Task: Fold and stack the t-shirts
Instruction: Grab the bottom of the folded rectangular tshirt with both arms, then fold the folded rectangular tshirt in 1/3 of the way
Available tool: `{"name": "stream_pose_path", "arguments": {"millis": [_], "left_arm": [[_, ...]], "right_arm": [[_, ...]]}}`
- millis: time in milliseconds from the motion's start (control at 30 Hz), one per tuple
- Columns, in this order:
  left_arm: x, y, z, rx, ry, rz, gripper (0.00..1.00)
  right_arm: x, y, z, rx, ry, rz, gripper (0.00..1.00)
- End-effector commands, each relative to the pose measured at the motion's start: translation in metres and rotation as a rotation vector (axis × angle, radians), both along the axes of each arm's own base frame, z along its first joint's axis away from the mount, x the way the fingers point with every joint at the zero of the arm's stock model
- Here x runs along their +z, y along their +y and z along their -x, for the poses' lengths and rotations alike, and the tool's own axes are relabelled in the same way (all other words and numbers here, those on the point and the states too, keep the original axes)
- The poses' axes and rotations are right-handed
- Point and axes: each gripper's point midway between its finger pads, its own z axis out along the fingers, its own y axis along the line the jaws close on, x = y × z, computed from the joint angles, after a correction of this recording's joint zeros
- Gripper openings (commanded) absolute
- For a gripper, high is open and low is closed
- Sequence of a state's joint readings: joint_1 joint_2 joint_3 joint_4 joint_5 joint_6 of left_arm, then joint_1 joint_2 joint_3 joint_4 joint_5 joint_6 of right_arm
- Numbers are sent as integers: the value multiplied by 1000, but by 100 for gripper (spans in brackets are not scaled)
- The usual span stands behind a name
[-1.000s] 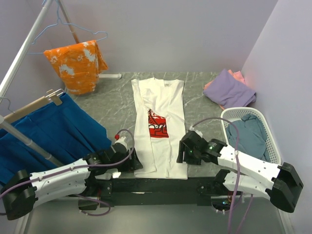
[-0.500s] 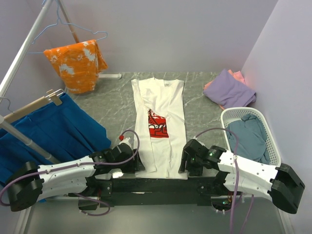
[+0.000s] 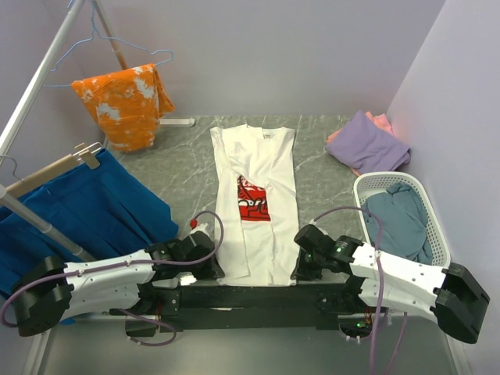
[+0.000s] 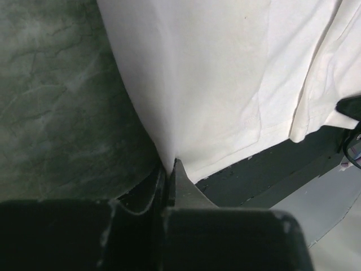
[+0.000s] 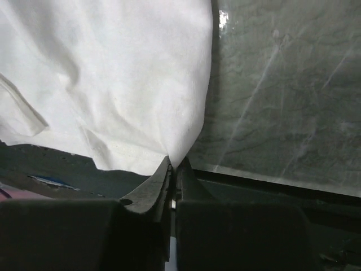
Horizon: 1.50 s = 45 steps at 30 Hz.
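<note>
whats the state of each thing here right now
white t-shirt: flat, sides folded in, both near hem corners pinched
left pincer: shut on its near left corner
right pincer: shut on its near right corner
purple t-shirt: folded, atop the salmon-pink t-shirt
grey-blue t-shirt: crumpled in the basket
orange garment: hung up
blue cloth: hung up
</note>
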<state>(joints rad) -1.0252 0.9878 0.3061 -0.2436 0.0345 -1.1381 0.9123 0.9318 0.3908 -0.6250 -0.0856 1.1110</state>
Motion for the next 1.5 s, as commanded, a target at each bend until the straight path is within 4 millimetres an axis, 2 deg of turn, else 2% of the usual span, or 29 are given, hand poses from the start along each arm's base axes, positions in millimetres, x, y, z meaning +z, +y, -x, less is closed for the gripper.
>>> {"name": "stream_pose_path", "arguments": {"millis": [0, 100, 133, 167, 200, 300, 500, 633, 767, 900, 933, 967, 1000, 1033, 1067, 1133, 1167, 1233, 1367, 1433, 1467], "left_arm": [[-21, 36, 18, -9, 59, -164, 1], [-1, 24, 11, -16, 29, -126, 1], [1, 28, 7, -3, 11, -153, 1], [12, 24, -1, 7, -23, -148, 1], [16, 22, -4, 6, -34, -144, 1], [31, 16, -15, 5, -77, -155, 1], [56, -2, -48, 12, -185, -196, 3], [67, 0, -83, 53, -271, -270, 5], [77, -3, -120, 84, -311, -245, 5], [86, 1, -164, 125, -346, -233, 6], [95, -4, -176, 115, -378, -222, 7], [87, -6, -182, 106, -361, -239, 7], [87, -5, -192, 111, -364, -247, 6], [95, -11, -203, 104, -387, -239, 4], [85, -13, -210, 96, -370, -260, 4], [92, -16, -229, 97, -387, -258, 3], [84, -17, -235, 95, -376, -271, 3], [85, -14, -249, 110, -375, -262, 4], [65, -4, -261, 127, -334, -280, 4], [56, 4, -268, 143, -327, -296, 7], [53, 7, -270, 151, -324, -306, 9]], "right_arm": [[30, 6, -27, -31, -146, -27, 0], [55, 2, -44, -62, -252, -26, 0], [62, -2, -52, -87, -298, -15, 0], [67, -4, -55, -90, -317, -11, 0], [78, -2, -62, -82, -351, -20, 0], [94, 2, -76, -64, -405, -12, 0], [108, 13, -102, -6, -465, 29, 0], [114, 13, -127, 2, -507, 59, 0], [118, 6, -161, -8, -543, 82, 0], [114, 14, -188, 17, -541, 82, 0], [115, 17, -194, 22, -547, 76, 0], [114, 18, -199, 34, -546, 84, 1], [111, 20, -210, 33, -535, 92, 0], [112, 22, -217, 33, -545, 88, 0], [110, 23, -222, 47, -542, 93, 0], [106, 26, -238, 49, -529, 106, 0], [112, 28, -247, 50, -542, 108, 0], [101, 28, -255, 57, -515, 131, 0], [93, 27, -279, 50, -506, 181, 0], [78, 18, -288, 37, -479, 252, 1], [83, 14, -299, 11, -486, 273, 4]]}}
